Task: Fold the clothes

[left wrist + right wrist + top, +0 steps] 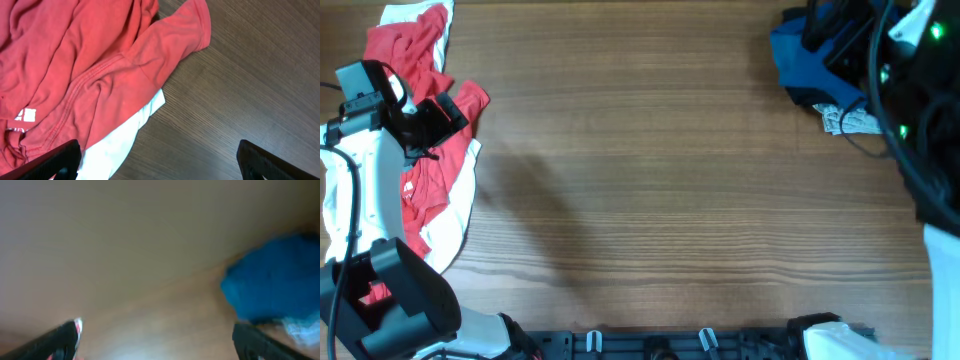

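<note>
Heaps at opposite counter (670, 180) ends. Red shirt (75, 75), rumpled over a white garment (120, 145), lies under and up-left of the left jaws in the wrist view, with one sleeve (185, 30) reaching onto bare counter. Blue shirt (275, 280) is on a stack just right of the right jaws. Both pairs of jaws wide open, empty. Left arm looks nearest to the red one.

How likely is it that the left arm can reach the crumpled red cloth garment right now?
Probably yes. The left gripper hangs open just above the edge of the red cloth garment, nothing lies over it, and only a white cloth peeks out underneath.
</note>
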`<state>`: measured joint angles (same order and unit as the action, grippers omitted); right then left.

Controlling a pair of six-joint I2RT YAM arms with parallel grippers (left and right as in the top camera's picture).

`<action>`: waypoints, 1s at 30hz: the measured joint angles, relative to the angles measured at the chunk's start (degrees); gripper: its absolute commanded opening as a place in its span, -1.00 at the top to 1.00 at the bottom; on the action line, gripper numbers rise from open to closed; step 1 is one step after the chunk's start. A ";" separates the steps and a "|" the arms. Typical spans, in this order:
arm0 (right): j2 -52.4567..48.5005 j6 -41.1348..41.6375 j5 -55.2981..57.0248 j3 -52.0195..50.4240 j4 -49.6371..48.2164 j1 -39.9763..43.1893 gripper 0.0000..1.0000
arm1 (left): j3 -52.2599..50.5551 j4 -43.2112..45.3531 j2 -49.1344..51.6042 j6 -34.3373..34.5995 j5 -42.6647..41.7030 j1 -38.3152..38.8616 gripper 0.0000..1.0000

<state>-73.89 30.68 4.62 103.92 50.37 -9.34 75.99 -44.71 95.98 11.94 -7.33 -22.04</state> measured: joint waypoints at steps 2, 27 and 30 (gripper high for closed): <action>4.61 -2.99 -0.87 -9.03 -10.71 0.07 -1.00 | 0.00 0.04 0.00 0.00 -0.02 0.00 -0.99; 63.23 -15.45 -11.28 -98.01 -59.34 6.51 -0.99 | 0.00 -0.02 0.00 0.00 -0.07 0.00 -0.99; 66.97 -18.01 -11.30 -100.89 -59.14 6.51 -0.99 | 0.00 0.00 0.00 0.00 -0.04 0.00 -1.00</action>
<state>-6.92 12.67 -6.68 3.03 -8.78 -2.83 75.99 -44.71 95.98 11.94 -7.38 -22.04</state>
